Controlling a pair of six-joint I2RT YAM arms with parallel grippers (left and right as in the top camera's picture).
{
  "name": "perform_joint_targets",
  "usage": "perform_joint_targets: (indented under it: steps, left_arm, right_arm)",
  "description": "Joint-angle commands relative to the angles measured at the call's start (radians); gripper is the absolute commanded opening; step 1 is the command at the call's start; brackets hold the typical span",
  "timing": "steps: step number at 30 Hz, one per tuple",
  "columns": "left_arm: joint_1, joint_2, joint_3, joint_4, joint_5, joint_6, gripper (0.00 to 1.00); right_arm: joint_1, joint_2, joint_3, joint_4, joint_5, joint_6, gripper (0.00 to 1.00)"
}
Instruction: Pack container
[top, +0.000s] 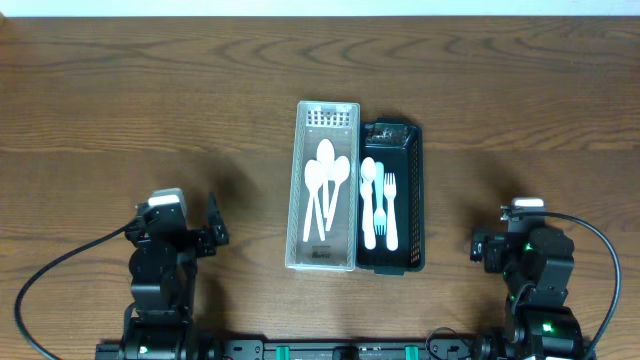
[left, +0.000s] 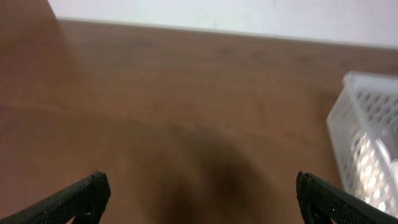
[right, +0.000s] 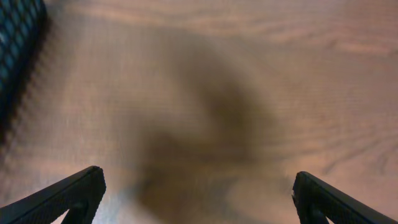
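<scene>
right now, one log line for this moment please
left end effector open, empty | right end effector open, empty | white basket: spoons | black basket: fork, spoon

counter (top: 120, 110): dark brown wood-grain surface, grain running side to side, spanning all three views; plain pale wall strip (top: 320, 6) bordering its far edge.

Two black arms (top: 160, 270), white caps (top: 167, 201) at the wrists.
Black cables (top: 45, 272) loop behind left gripper (left: 200, 198) and right gripper (right: 198, 194); matte wedge fingers (left: 78, 200); green lights (top: 545, 327).
</scene>
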Motion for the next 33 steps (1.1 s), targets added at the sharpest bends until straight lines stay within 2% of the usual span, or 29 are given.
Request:
perform_joint_targets:
  steps: [1, 8, 17, 20, 23, 29, 31, 33]
  left_arm:
    - [0.004, 0.000, 0.004, -0.060, -0.001, -0.009, 0.98]
    - [0.004, 0.000, 0.004, -0.224, -0.001, -0.009, 0.98]
    - [0.004, 0.000, 0.004, -0.350, -0.001, -0.009, 0.98]
    - [0.004, 0.000, 0.004, -0.366, -0.001, -0.009, 0.98]
    - [0.004, 0.000, 0.004, -0.370, -0.001, -0.009, 0.98]
    - [0.004, 0.000, 0.004, -0.370, -0.001, -0.009, 0.98]
    - [0.004, 0.000, 0.004, -0.370, -0.001, -0.009, 0.98]
    - [0.004, 0.000, 0.004, -0.370, -0.001, -0.009, 0.98]
  right_arm:
    - [-0.003, -0.006, 0.005, -0.049, 0.005, -0.011, 0.99]
    - [-0.004, -0.007, 0.005, -0.156, 0.005, -0.011, 0.99]
    - [-0.003, -0.075, 0.004, -0.164, 0.024, -0.011, 0.99]
    - [-0.003, -0.153, 0.000, -0.043, -0.051, -0.012, 0.99]
    - [0.002, -0.240, -0.035, 0.152, -0.101, -0.012, 0.99]
    - [0.048, -0.361, -0.232, 0.525, -0.100, -0.042, 0.99]
    - [0.055, -0.393, -0.282, 0.552, -0.100, -0.037, 0.99]
    - [0.056, -0.416, -0.280, 0.489, -0.087, -0.038, 0.99]
